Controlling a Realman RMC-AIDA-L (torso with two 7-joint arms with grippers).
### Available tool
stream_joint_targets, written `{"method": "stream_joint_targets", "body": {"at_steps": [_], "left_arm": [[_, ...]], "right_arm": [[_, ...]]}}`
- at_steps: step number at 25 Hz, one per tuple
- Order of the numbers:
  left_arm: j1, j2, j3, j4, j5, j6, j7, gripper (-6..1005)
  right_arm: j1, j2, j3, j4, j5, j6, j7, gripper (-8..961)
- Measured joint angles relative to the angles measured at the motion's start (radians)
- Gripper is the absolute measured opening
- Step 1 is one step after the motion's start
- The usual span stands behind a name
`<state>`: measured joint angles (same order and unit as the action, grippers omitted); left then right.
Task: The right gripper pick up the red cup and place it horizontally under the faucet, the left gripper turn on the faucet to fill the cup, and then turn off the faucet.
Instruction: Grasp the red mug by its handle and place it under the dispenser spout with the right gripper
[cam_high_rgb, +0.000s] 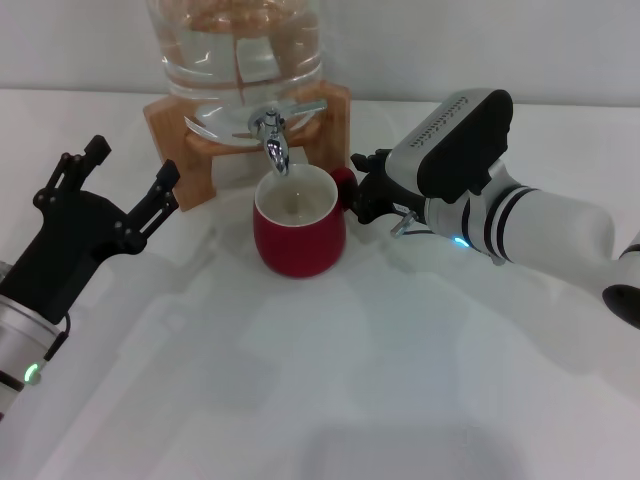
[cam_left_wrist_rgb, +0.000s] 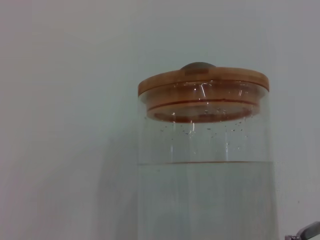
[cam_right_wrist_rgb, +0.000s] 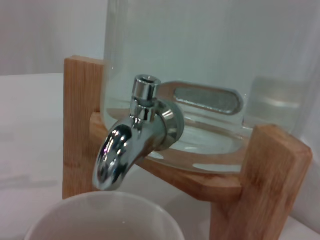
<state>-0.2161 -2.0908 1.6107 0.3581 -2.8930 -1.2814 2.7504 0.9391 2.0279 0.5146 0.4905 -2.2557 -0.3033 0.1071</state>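
The red cup (cam_high_rgb: 298, 235) stands upright on the white table, its cream inside right below the spout of the chrome faucet (cam_high_rgb: 273, 140). No stream runs from the spout. My right gripper (cam_high_rgb: 358, 188) is at the cup's handle on its right side; how it grips is hidden. In the right wrist view the faucet (cam_right_wrist_rgb: 132, 140) hangs close above the cup's rim (cam_right_wrist_rgb: 105, 215). My left gripper (cam_high_rgb: 133, 162) is open and holds nothing, raised to the left of the cup beside the wooden stand (cam_high_rgb: 185, 150).
The glass water jar (cam_high_rgb: 240, 50) sits on the wooden stand at the back of the table. The left wrist view faces the jar (cam_left_wrist_rgb: 205, 190) and its wooden lid (cam_left_wrist_rgb: 202, 82). Bare white table (cam_high_rgb: 330, 400) lies in front.
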Motion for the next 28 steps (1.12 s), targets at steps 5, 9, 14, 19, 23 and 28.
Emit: {"method": "stream_joint_targets", "body": {"at_steps": [5,9,14,19,23,28], "left_arm": [[-0.002,0.0,0.0,-0.001,0.0,0.002,0.0,872],[-0.003,0.0,0.0,-0.001,0.0,0.003,0.0,872],[-0.003,0.0,0.0,-0.001,0.0,0.004,0.0,872],[-0.006,0.0,0.0,-0.009,0.0,0.005,0.0,872],[-0.009,0.0,-0.001,-0.012,0.0,0.005,0.0,872],[-0.012,0.0,-0.002,-0.012,-0.001,0.005,0.0,872]], "right_arm": [[-0.002,0.0,-0.004,0.0,-0.004,0.0,0.0,325],[-0.006,0.0,-0.005,0.0,-0.007,0.0,-0.002,326],[-0.008,0.0,-0.007,0.003,-0.008,0.0,-0.005,328],[-0.01,0.0,-0.007,0.004,-0.009,-0.003,-0.006,329],[-0.021,0.0,-0.009,0.008,-0.014,-0.006,-0.007,330],[-0.03,0.0,-0.009,0.011,-0.017,-0.008,-0.007,330]]}}
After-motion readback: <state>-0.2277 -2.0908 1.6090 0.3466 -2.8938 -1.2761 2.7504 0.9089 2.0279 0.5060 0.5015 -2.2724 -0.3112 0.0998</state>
